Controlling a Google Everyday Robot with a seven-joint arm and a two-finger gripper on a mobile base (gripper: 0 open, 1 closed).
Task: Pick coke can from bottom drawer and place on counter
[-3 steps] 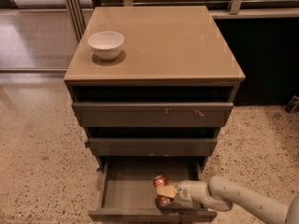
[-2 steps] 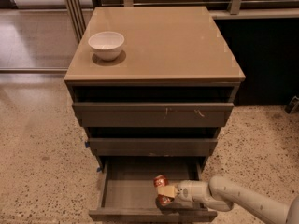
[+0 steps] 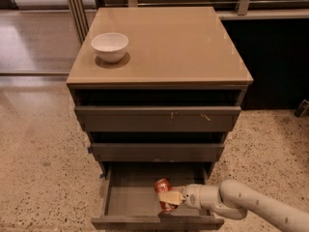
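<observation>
Red with silver ends, the small cylindrical coke can is being lifted out of the pulled-out grey-brown bottom drawer, near the middle of its front. Reaching in from the right on a white arm, the tan-fingered gripper is clamped around the can. Up on the glossy tan-beige counter, a round white bowl rests at the far left.

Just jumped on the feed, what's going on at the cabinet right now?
The robot's arm reaches in from the right into the open bottom drawer. Its gripper is right at the coke can, near the drawer's front centre. The can is off the drawer's floor and being lifted out. Up on the counter, a white bowl sits toward the left rear.
</observation>
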